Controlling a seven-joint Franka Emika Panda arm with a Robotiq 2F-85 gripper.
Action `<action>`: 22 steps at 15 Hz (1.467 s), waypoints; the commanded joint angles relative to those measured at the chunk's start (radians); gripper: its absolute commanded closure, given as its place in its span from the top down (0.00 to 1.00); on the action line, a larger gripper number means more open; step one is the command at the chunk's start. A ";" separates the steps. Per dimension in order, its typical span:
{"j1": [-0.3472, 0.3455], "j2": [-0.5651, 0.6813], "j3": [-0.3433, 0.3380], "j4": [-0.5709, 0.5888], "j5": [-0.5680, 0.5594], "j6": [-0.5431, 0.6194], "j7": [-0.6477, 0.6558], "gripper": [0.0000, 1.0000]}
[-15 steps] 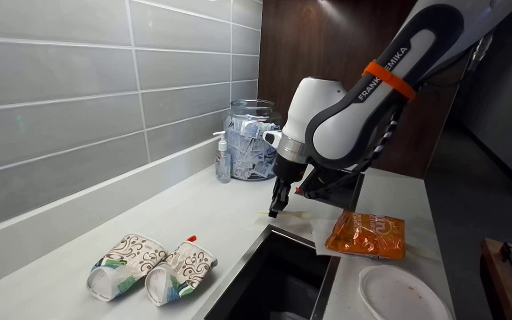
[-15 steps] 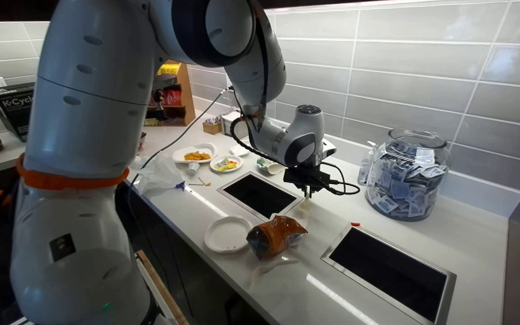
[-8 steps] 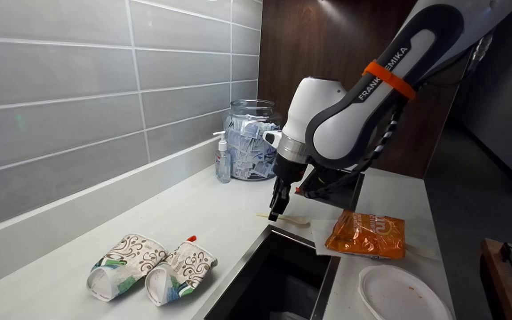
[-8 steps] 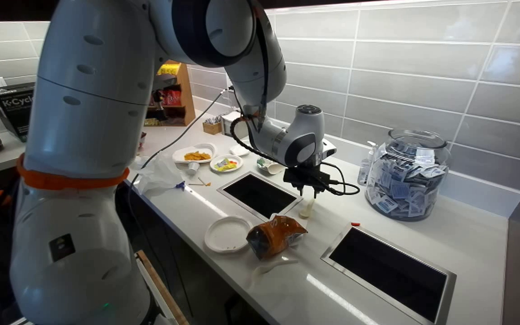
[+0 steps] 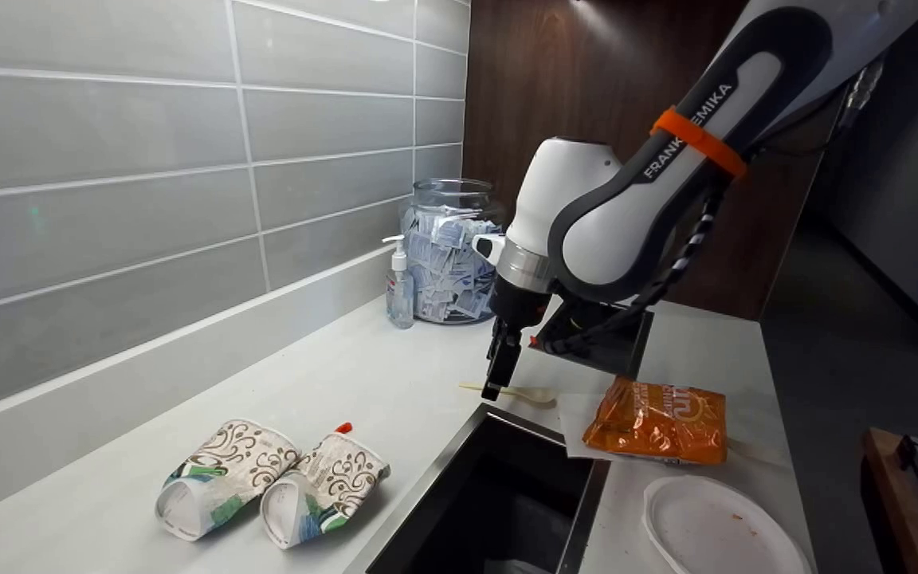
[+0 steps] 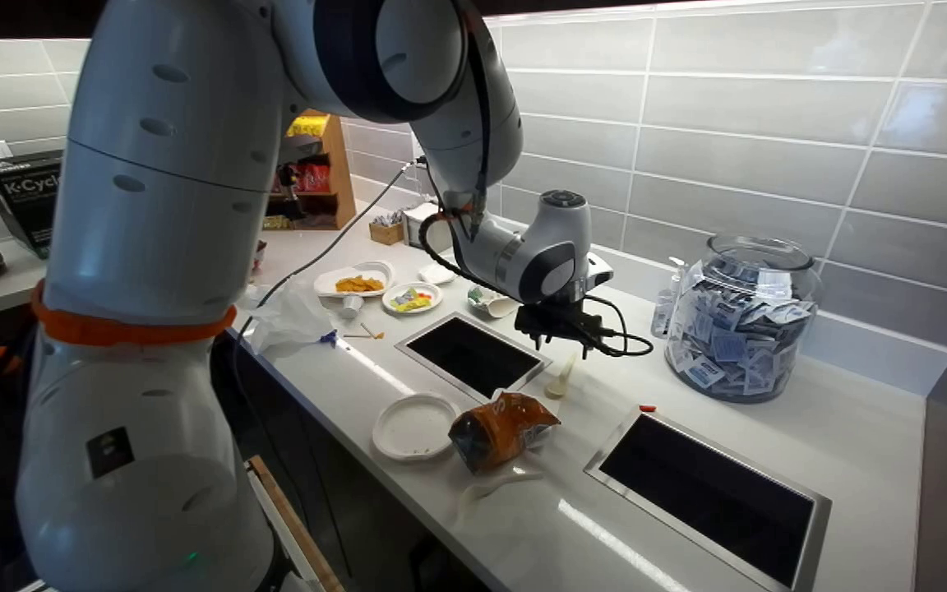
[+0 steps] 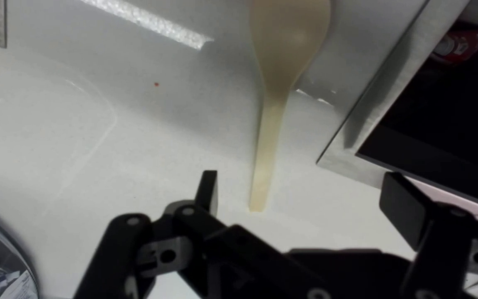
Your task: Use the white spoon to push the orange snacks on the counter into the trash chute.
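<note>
The cream-white spoon [image 7: 288,37] rests on the pale counter [image 7: 131,166]. Its handle end reaches between the spread fingers of my gripper [image 7: 301,193], nearer the left one in the wrist view and touching neither. The gripper [image 5: 492,387] hangs low over that handle, with nothing held. The orange snacks, a shiny bag [image 5: 658,422], lie on the counter just beyond the spoon's bowl. Two dark metal-rimmed openings flank this area, a near one [image 5: 499,478] and a far one [image 5: 598,339]; I cannot tell which is the trash chute.
Two crumpled patterned cups [image 5: 228,474] lie near the tiled wall. A big jar of packets [image 6: 741,329] and a pump bottle [image 5: 400,291] stand at the back. Beside the bag are a white plate [image 6: 414,427] and another pale utensil [image 6: 494,487]. Food plates [image 6: 358,284] sit farther off.
My fingers have spread from shut around the spoon's handle to wide apart. The spoon has dropped slightly and settled on the counter. The arm has hardly moved.
</note>
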 commanded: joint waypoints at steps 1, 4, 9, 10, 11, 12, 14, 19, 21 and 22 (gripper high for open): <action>-0.002 -0.039 0.002 -0.016 -0.019 -0.058 0.068 1.00; 0.039 -0.092 -0.039 -0.034 -0.053 -0.132 0.142 1.00; 0.039 -0.197 -0.024 -0.082 -0.016 -0.287 0.166 1.00; 0.028 -0.223 -0.008 -0.101 0.015 -0.312 0.135 1.00; 0.027 -0.250 -0.004 -0.120 0.031 -0.334 0.124 1.00; 0.028 -0.276 0.001 -0.139 0.047 -0.353 0.110 1.00; 0.029 -0.339 0.008 -0.190 0.091 -0.377 0.073 1.00; 0.058 -0.506 -0.016 -0.325 0.121 -0.369 0.057 1.00; 0.072 -0.570 -0.028 -0.372 0.113 -0.367 0.071 1.00; 0.080 -0.600 -0.034 -0.392 0.109 -0.370 0.074 1.00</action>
